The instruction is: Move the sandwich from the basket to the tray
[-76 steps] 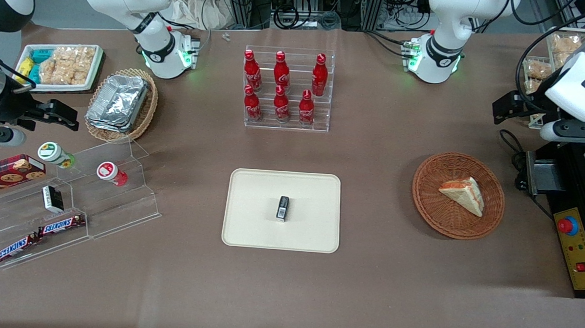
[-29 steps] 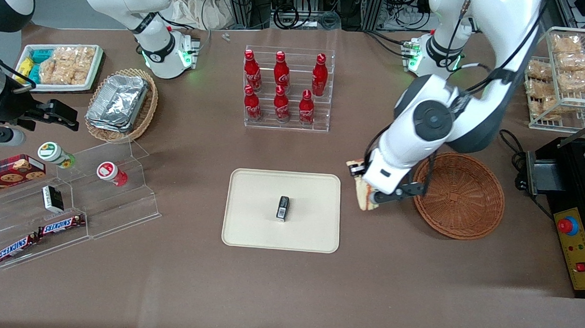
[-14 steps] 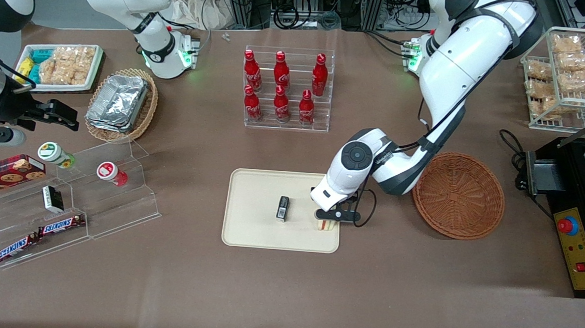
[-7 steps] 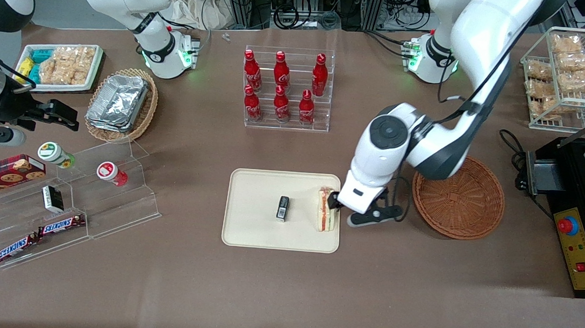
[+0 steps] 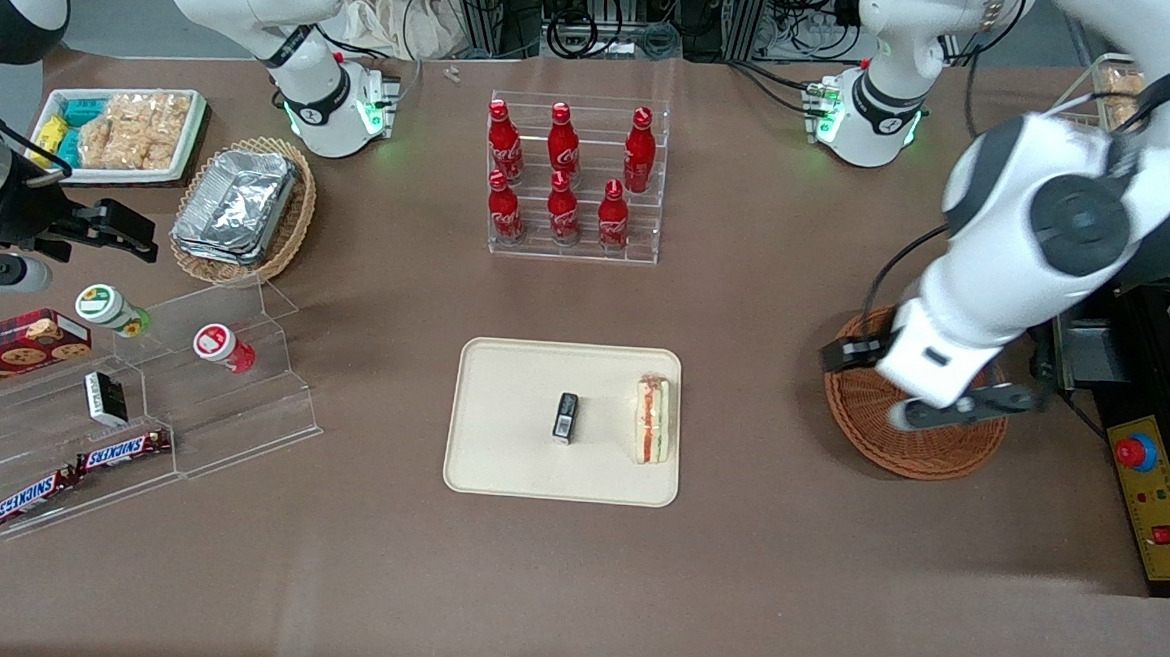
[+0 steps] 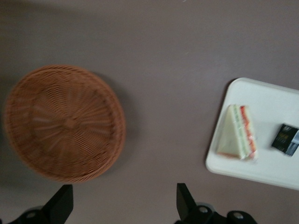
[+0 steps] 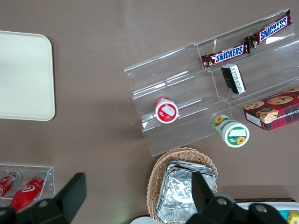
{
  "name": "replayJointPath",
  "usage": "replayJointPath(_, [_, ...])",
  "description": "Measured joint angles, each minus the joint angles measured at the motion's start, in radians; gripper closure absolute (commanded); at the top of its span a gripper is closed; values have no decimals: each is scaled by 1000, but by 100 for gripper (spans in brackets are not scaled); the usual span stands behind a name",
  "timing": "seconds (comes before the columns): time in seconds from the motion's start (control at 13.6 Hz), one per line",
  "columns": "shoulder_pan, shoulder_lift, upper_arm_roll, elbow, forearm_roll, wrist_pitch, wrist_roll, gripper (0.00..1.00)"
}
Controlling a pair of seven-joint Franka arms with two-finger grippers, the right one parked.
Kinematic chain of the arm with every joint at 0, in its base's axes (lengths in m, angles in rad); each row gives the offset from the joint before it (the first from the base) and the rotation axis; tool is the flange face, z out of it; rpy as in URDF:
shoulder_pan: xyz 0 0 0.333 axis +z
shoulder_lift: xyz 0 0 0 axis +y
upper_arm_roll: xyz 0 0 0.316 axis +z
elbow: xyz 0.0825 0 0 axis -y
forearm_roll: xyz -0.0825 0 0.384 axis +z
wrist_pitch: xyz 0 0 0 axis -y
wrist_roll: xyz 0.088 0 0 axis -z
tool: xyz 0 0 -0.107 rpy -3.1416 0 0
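Observation:
The sandwich (image 5: 652, 419) (image 6: 238, 133), a clear-wrapped white wedge with red and green filling, lies on the cream tray (image 5: 512, 385) (image 6: 266, 100) at its edge nearest the basket, beside a small black packet (image 5: 565, 416) (image 6: 285, 139). The round reddish-brown wicker basket (image 5: 929, 457) (image 6: 63, 122) holds nothing. My left gripper (image 5: 927, 387) (image 6: 122, 205) hangs high over the basket's rim, open, with nothing between its fingers (image 6: 60, 205).
A clear rack of red cola bottles (image 5: 573, 178) stands farther from the front camera than the tray. A black appliance with a red button (image 5: 1155, 439) sits beside the basket. Toward the parked arm's end are clear steps with snacks (image 5: 130, 405) and a foil-tray basket (image 5: 241, 205).
The gripper let go of the sandwich on the tray, then rose and swung away from the tray to above the basket. The sandwich stays where it was set.

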Motion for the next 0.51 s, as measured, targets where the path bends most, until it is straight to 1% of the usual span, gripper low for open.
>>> replayJointPath(0.15, [13, -76, 39, 0, -22, -88, 80, 1])
replayJointPath(0.29, [-7, -143, 105, -1, -39, -166, 160, 1])
replayJointPath(0.51, [-163, -221, 329, -6, -68, -231, 263, 0])
